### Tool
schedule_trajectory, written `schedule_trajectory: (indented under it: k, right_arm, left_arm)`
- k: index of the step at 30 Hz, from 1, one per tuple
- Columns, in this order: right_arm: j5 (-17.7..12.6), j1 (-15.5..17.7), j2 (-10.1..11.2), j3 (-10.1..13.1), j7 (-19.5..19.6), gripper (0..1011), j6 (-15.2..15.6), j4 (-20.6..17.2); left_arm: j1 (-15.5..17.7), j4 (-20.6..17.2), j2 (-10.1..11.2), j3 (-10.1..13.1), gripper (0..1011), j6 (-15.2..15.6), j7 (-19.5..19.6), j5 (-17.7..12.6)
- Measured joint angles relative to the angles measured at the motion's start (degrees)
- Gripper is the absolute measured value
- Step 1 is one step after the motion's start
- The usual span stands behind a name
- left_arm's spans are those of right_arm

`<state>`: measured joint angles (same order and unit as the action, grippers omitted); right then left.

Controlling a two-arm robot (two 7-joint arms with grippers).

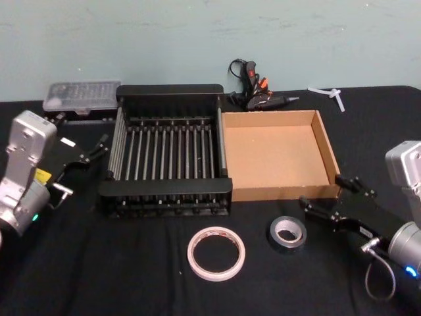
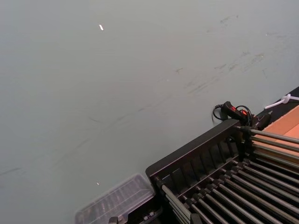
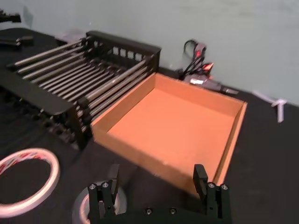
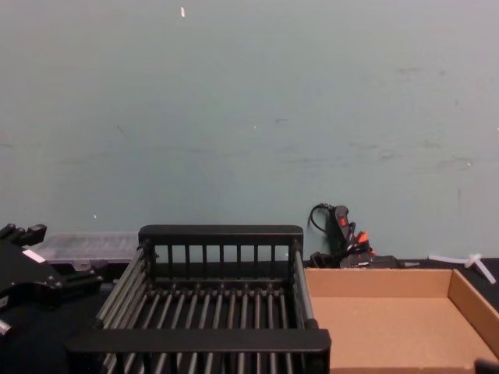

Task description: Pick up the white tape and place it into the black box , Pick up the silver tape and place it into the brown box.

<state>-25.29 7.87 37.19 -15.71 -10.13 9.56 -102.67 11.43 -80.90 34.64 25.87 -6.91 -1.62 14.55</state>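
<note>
The white tape [image 1: 216, 253] lies flat on the black cloth near the front, and the silver tape [image 1: 287, 233] lies just to its right. Behind them, side by side, stand the black box [image 1: 168, 92] and the brown box [image 1: 276, 158], both empty. My right gripper [image 1: 329, 193] hovers open beside the silver tape, in front of the brown box's near right corner. In the right wrist view the right gripper [image 3: 156, 184] has wide-apart fingers, with the silver tape [image 3: 80, 207] partly behind one finger and the white tape [image 3: 28, 179] farther off. My left gripper [image 1: 85, 155] is open, left of the black box.
A clear plastic bit case [image 1: 82, 95] sits behind the black box's left corner. A black and orange glue gun [image 1: 256, 89] lies behind the brown box, with a small white plastic piece [image 1: 329, 95] to its right. A pale wall backs the table.
</note>
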Motion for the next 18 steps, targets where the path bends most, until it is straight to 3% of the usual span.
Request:
schedule_trajectory:
  k: [12,18]
  right_arm:
    - [0.3,1.2,-0.6,0.2,-1.9,1002,5.7,-0.8]
    - [1.2,0.8,-1.4,0.0,-2.4,1002,7.0,-0.3]
  left_arm:
    - [0.0,0.0,0.0,0.0,1001,0.0,0.0,0.0]
    - [0.0,0.0,0.0,0.0,1001,0.0,0.0,0.0]
